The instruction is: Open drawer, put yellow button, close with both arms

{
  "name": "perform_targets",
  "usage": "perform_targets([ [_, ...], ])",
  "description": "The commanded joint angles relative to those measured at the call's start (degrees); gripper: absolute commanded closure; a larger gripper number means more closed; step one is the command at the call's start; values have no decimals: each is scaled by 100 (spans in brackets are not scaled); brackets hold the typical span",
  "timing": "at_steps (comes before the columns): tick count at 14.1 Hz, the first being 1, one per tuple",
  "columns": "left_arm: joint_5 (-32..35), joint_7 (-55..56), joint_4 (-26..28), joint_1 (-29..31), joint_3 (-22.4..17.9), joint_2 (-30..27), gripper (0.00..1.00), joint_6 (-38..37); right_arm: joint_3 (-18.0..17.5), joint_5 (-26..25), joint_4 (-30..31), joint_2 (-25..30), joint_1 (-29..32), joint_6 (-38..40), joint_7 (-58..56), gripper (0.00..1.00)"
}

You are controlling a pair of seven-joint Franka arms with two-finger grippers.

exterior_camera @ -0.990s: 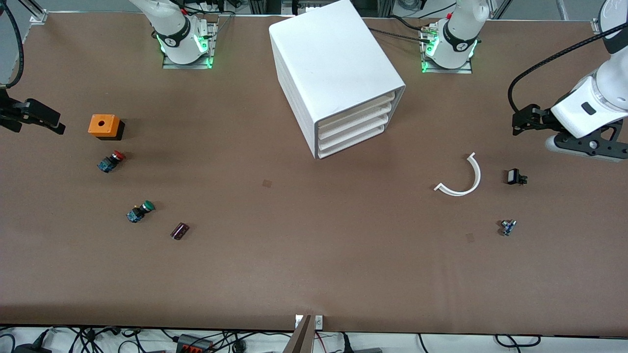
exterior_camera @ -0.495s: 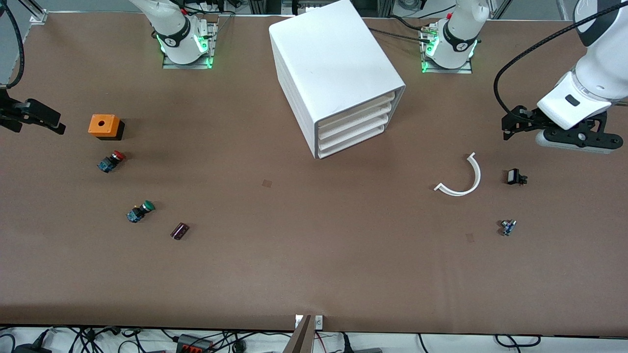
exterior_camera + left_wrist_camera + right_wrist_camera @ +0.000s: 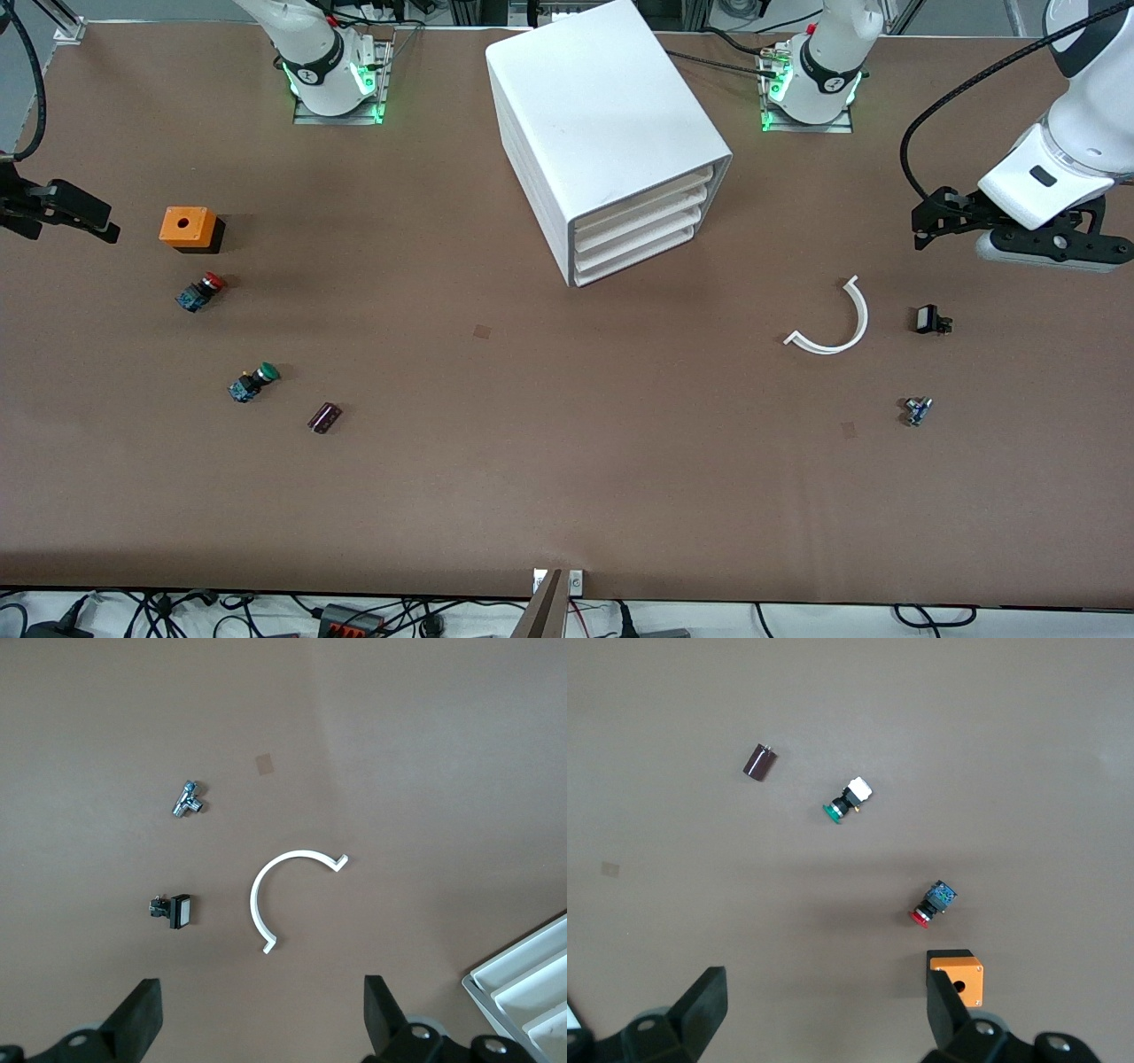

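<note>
The left gripper (image 3: 921, 232) hangs wide open and empty at the left arm's edge of the table. The right gripper (image 3: 93, 221), equally spread and empty, waits at the other edge. All four drawers (image 3: 633, 232) are closed. The yellow button is visible; grabbing the red button (image 3: 200, 291) by mistake is the risk.

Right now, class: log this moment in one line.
drawers: all shut | left gripper: open, above table | right gripper: open, near yellow button | yellow button: on table

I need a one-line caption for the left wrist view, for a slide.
Open left gripper above brown table: white curved strip, black switch, small metal part, cabinet corner.
</note>
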State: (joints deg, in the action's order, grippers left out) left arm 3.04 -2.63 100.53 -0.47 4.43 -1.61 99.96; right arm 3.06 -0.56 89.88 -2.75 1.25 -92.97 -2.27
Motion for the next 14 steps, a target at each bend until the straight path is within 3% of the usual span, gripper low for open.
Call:
perform_targets([
  [1, -137, 8, -7, -32, -21, -85, 0, -90, -34, -76, 91, 55, 15, -28, -80, 0],
  [6, -137, -18, -7, -32, -13, -85, 0, -90, -34, -76, 442, 292, -2, -212, -115, 0],
  [14, -137, -18, -16, -41, -13, -94, 0, -187, -43, -49, 451, 293, 7, -186, -98, 0],
])
